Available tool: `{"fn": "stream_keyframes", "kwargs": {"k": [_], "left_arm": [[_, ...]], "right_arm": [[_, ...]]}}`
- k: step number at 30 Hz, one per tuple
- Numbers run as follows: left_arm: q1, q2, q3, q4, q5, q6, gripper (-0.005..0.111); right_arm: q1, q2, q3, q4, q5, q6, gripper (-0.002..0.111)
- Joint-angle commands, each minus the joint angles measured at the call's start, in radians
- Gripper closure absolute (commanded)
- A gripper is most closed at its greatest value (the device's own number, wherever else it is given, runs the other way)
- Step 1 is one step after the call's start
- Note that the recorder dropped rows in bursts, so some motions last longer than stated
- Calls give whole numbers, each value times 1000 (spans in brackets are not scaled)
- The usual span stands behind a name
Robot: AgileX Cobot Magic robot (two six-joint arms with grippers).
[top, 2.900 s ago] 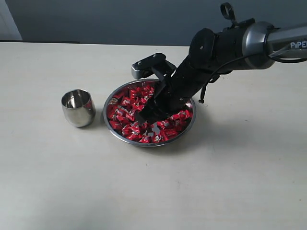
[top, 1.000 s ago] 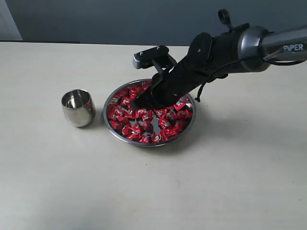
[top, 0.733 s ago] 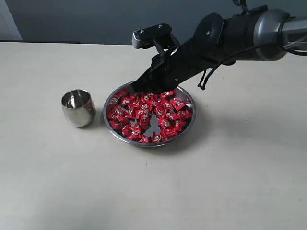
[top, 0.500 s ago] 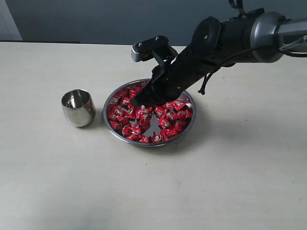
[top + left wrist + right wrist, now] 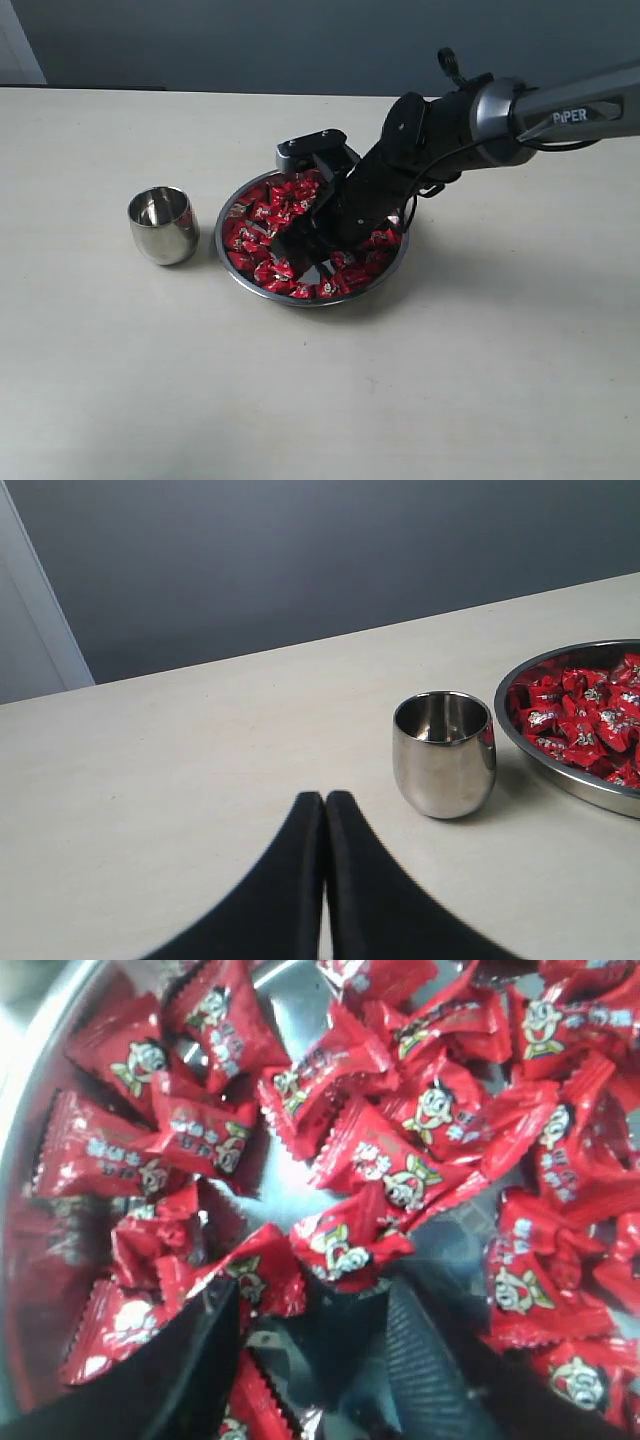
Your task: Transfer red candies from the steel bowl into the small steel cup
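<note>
My right claw (image 5: 315, 1305), jaws apart among the red candies (image 5: 400, 1175) in the steel bowl (image 5: 560, 777), holds none; the small steel cup (image 5: 444, 752) looks empty, so the whole transfer lies ahead.

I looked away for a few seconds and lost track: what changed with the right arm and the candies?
The right gripper lifted out of the steel bowl, then dropped back among the red candies, jaws now open. The candies got shuffled. The small steel cup and bowl stayed put.
</note>
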Motion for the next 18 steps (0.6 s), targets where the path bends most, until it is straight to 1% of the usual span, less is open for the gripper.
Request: {"fn": "stream_keyframes", "kwargs": {"k": [1,7,9,11,16,18], "left_arm": [[0,-5,4,-3,-10,0,106],[0,-5,4,-3,-10,0,106],[0,-5,4,-3,-10,0,106],[0,-5,4,-3,-10,0,106],[0,-5,4,-3,-10,0,106],[0,-5,4,-3,-10,0,106]], "right_arm": [[-3,-2,-9,18,-40,-5,63],[-3,15,-9,22,-46,-5,63],[-3,15,-9,22,-44,-5,66],[-3,15,-9,22,-44,-5,74],[-3,15,-9,25,-44,-5,109],[-3,15,-9,30,-44,-5,109]]}}
